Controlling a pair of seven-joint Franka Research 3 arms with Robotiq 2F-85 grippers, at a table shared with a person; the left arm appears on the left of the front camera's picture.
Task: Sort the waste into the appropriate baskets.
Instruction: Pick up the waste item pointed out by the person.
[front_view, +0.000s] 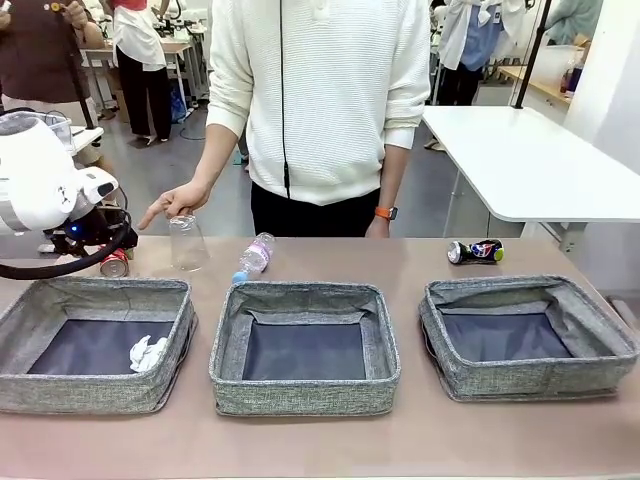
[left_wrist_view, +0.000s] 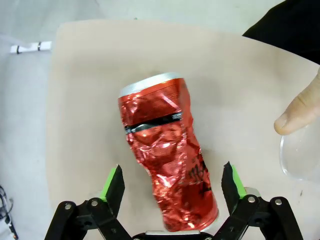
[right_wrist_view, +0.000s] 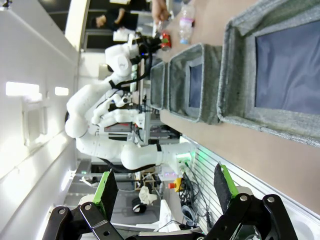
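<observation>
Grey fabric baskets sit in a row along the lower part of the front view: left basket (front_view: 20, 330), middle basket (front_view: 300, 395), right basket (front_view: 530, 382). The left basket holds a crumpled white paper ball (front_view: 148, 353) at its lower right corner; the other two show bare dark bottoms.

Red can (front_view: 114, 264): crushed, lying on the table (front_view: 400, 260) behind the left basket, at mid-left of frame. In the left wrist view the red can (left_wrist_view: 167, 150) has its long axis steep, leaning from upper left to lower right, with the silver top rim pointing to the top of the frame.

Left gripper (left_wrist_view: 172, 172): jaws spread wide, straddling the can's lower end. Green pads stand clear of it on both sides; nothing gripped.

Cup (front_view: 187, 243): clear, upside down, just right of the red can, with the person's hand (front_view: 175, 205) touching its top.

Bottle (front_view: 256, 256): on its side behind the middle basket, axis diagonal, blue cap pointing lower left.

Dark-blue can (front_view: 475, 252): on its side behind the right basket, axis roughly left to right.

Right gripper (right_wrist_view: 164, 175): wide open, empty, off the table's edge.
</observation>
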